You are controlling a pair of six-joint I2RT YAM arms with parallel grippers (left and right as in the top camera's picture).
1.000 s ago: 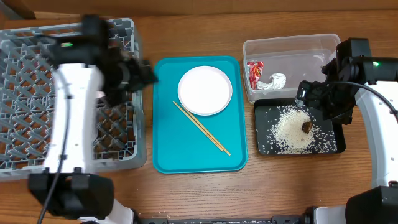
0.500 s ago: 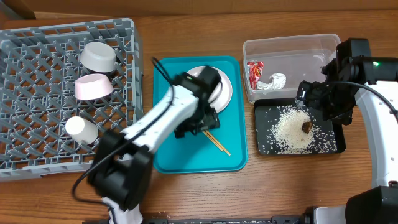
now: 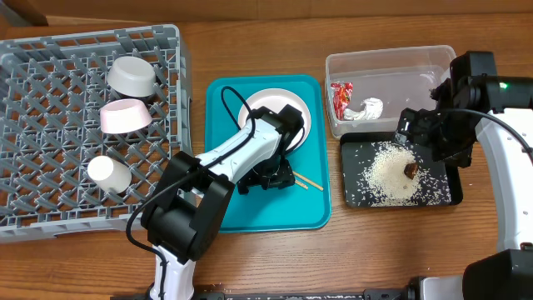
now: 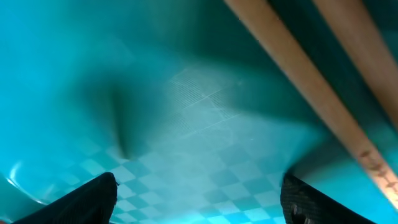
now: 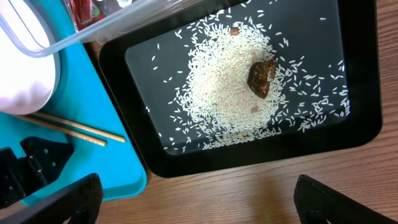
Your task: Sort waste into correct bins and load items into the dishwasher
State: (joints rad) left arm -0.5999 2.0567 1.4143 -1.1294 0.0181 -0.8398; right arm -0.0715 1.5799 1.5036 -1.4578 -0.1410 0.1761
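On teal tray (image 3: 250, 212): left gripper (image 4: 198, 202) spread wide, holding nothing, low just beside chopsticks (image 4: 311, 81), near white plate (image 3: 260, 110). Right of teal tray: right gripper (image 5: 199, 202) spread wide, empty, over black tray (image 5: 140, 87) holding rice (image 5: 217, 93).

rack (image 3: 50, 192): grey lattice, far left; held grey-green bowl (image 3: 133, 76), pink bowl (image 3: 126, 116), white cup (image 3: 109, 173), all tilted | plate (image 3: 266, 108): white, round, flat on teal tray (image 3: 275, 212), partly hidden | chopsticks (image 4: 298, 65): lay side by side just beside plate | clear tub (image 3: 416, 60): held red wrapper (image 3: 340, 98), white tissue (image 3: 366, 109) | black tray (image 3: 441, 196): held rice (image 3: 387, 171) pile, brown bit (image 3: 410, 169) on it
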